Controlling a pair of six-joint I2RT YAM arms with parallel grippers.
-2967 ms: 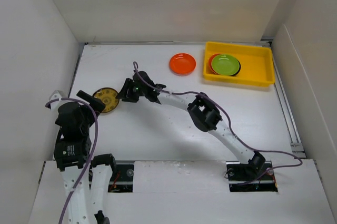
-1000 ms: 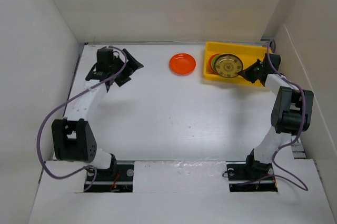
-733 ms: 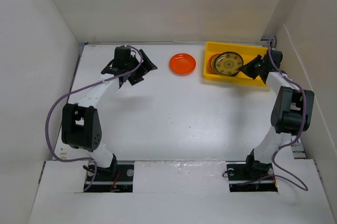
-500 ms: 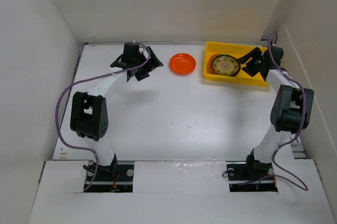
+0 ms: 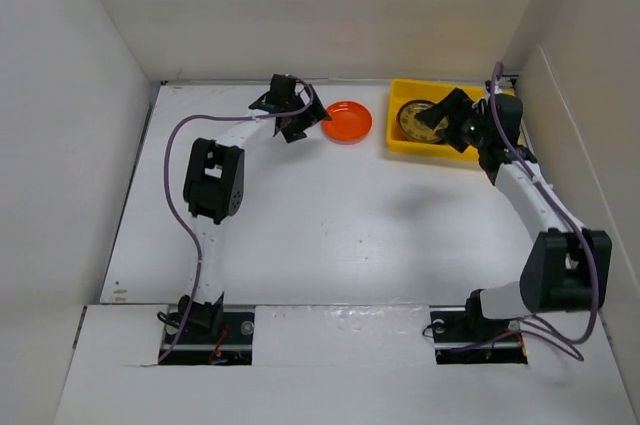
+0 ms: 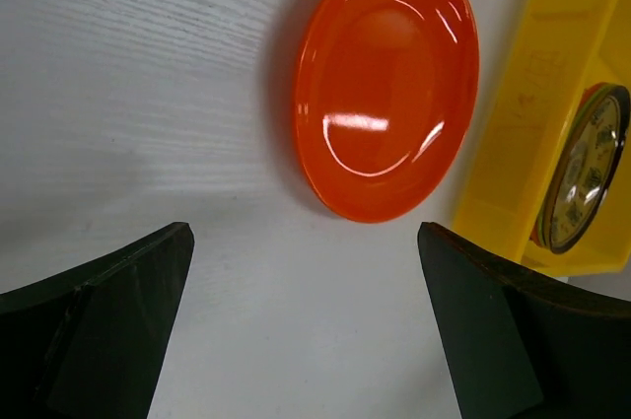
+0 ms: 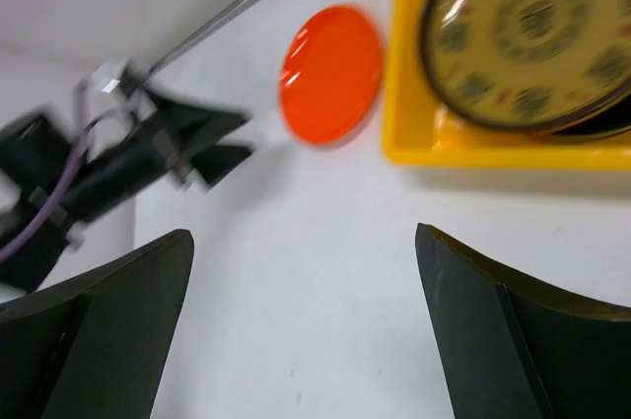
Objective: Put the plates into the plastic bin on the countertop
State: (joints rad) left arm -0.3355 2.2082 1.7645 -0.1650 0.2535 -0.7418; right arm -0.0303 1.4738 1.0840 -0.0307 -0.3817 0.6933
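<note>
Your left claw (image 6: 304, 232) is spread wide over the white countertop (image 5: 300, 225). The orange plate (image 5: 346, 121) lies just beyond its fingertips at 3 o'clock, flat and face up. Just beside the plate, again at 3 o'clock, sits the yellow bin (image 5: 425, 152), long axis 9-to-3, holding the brown-and-gold plate (image 5: 417, 120) face up. Your right claw (image 7: 304, 234) hovers spread and empty over the bin's left half.
</note>
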